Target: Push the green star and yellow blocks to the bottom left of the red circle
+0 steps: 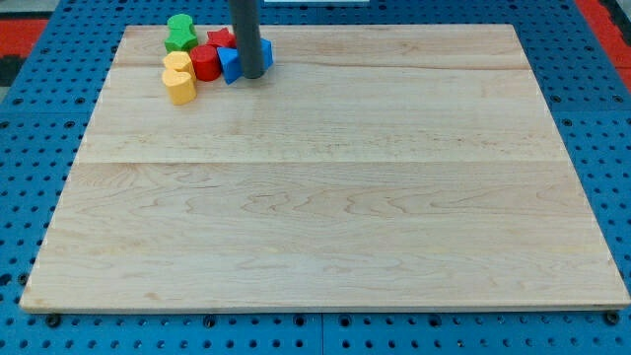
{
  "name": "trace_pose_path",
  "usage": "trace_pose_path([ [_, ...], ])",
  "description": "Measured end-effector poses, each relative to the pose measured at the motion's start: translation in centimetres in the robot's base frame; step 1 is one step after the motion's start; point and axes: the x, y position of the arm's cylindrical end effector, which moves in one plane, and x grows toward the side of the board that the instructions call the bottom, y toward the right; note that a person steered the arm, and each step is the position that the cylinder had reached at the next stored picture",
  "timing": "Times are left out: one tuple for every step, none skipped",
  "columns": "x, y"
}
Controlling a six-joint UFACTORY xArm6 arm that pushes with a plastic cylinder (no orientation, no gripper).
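Note:
All the blocks cluster at the board's top left. The red circle point(205, 62) sits in the middle of the cluster. Two yellow blocks touch its left side: a smaller one point(177, 64) and, just below it, a larger one point(180, 86). The green star point(180, 34) lies above them, with another green shape behind it. A second red block point(221, 38) is above right of the circle. A blue triangle point(229, 65) touches the circle's right side. My tip point(252, 75) stands just right of the blue triangle, and the rod hides part of another blue block point(266, 53).
The wooden board point(325, 197) lies on a blue pegboard table point(39, 177). The cluster is close to the board's top edge and left edge.

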Motion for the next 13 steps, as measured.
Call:
trace_pose_path([
  [0.3, 3.8],
  [-1.7, 7.7],
  [-6.2, 7.7],
  [-8.8, 3.5],
  [-9.6, 1.8],
  [-9.8, -4.3],
  [-9.9, -10.8],
  [-9.9, -13.2],
  [-9.9, -13.5],
  [-9.9, -11.3],
  [-9.5, -9.7],
  [-7.3, -11.5],
  [-6.1, -11.8],
])
